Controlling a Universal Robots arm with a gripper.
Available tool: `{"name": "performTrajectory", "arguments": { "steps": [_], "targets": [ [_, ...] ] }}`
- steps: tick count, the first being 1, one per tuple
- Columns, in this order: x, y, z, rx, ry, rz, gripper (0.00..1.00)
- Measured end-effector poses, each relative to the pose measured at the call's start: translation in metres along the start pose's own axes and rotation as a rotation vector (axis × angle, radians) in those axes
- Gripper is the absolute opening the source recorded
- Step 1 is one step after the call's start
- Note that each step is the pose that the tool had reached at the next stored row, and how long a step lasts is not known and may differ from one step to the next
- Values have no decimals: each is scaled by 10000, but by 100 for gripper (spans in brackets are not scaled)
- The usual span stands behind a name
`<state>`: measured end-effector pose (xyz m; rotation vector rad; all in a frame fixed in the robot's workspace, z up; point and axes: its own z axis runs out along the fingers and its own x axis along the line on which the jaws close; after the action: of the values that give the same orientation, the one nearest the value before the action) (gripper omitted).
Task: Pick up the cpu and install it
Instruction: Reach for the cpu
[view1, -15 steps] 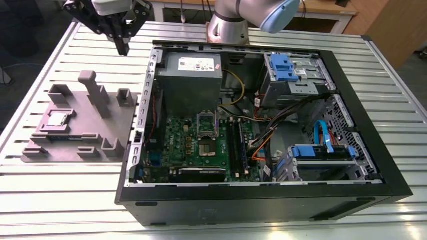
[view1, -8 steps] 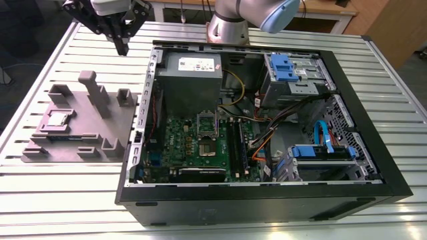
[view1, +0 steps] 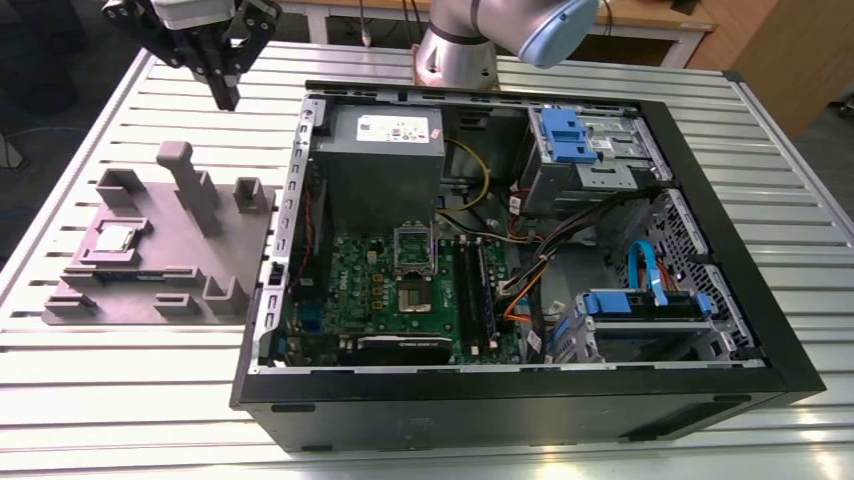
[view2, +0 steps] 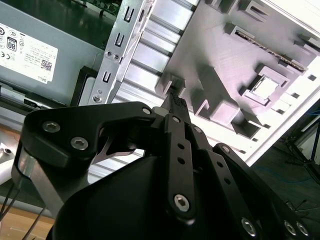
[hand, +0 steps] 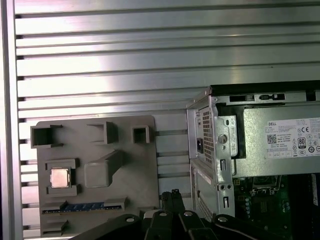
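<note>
One grey fixture (view1: 160, 255), at the case's (view1: 534, 400) 9 o'clock in the exterior view, holds the cpu (view1: 116, 238) in a square pocket; posts (view1: 187, 180) rise beside it. At the fixture's 12 o'clock hangs the gripper (view1: 227, 100), pressed together and empty.

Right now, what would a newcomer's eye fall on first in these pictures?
The open black computer case with its green motherboard dominates the slatted metal table. At the exterior view's left, a small shiny square cpu sits in a grey moulded fixture; the black gripper hangs shut and empty nearby.
</note>
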<state>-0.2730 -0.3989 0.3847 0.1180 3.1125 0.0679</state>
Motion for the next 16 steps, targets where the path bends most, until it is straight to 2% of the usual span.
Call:
{"name": "performTrajectory", "arguments": {
  "steps": [16],
  "targets": [
    [45,-3,-1,0,1,0,11]
  ]
}}
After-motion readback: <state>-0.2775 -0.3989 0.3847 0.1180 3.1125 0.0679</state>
